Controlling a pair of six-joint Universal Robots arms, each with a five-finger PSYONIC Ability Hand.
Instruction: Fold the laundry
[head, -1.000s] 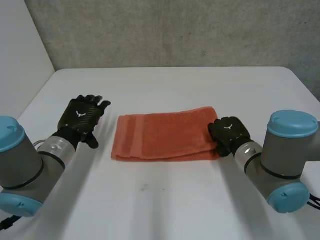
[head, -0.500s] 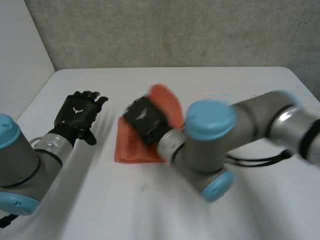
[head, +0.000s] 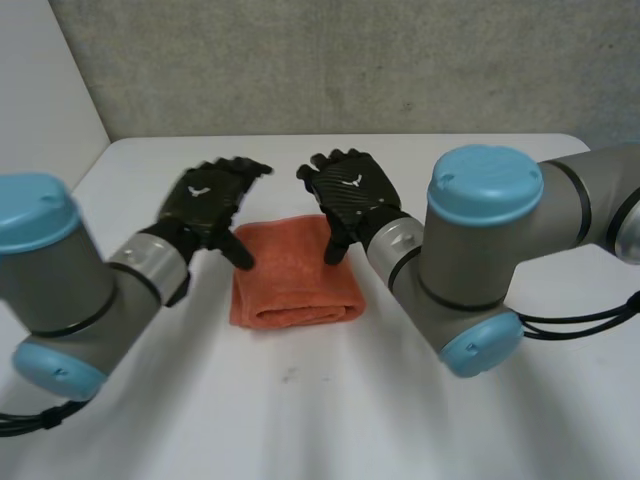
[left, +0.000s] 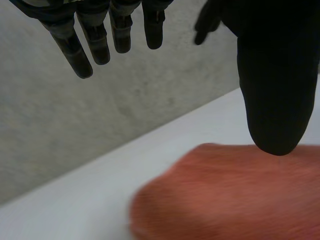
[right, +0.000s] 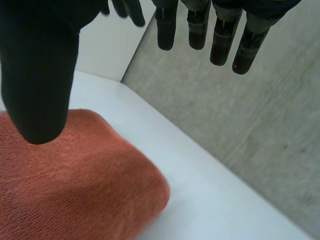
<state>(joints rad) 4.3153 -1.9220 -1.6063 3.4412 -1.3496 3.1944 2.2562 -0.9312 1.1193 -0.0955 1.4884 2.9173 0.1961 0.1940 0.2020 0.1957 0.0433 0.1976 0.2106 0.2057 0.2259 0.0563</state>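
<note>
An orange towel (head: 295, 275) lies folded into a small, nearly square stack on the white table (head: 300, 400), its folded edge toward the front. My left hand (head: 205, 200) hovers over the towel's left rear corner, open with fingers straight and spread. My right hand (head: 350, 190) hovers over the right rear corner, also open and holding nothing. In the left wrist view the towel (left: 235, 195) lies under the thumb (left: 277, 85). In the right wrist view the towel (right: 70, 180) lies below the thumb (right: 40, 75), with the straight fingers (right: 220, 35) stretched above it.
A grey wall (head: 350, 60) stands behind the table's far edge. A white panel (head: 40, 110) closes off the left side. Both arms (head: 480, 250) lean in over the table's middle.
The right hand carried the towel's right end over to the left, halving it, then let go and opened. The left hand moved in from the left to the towel's corner.
</note>
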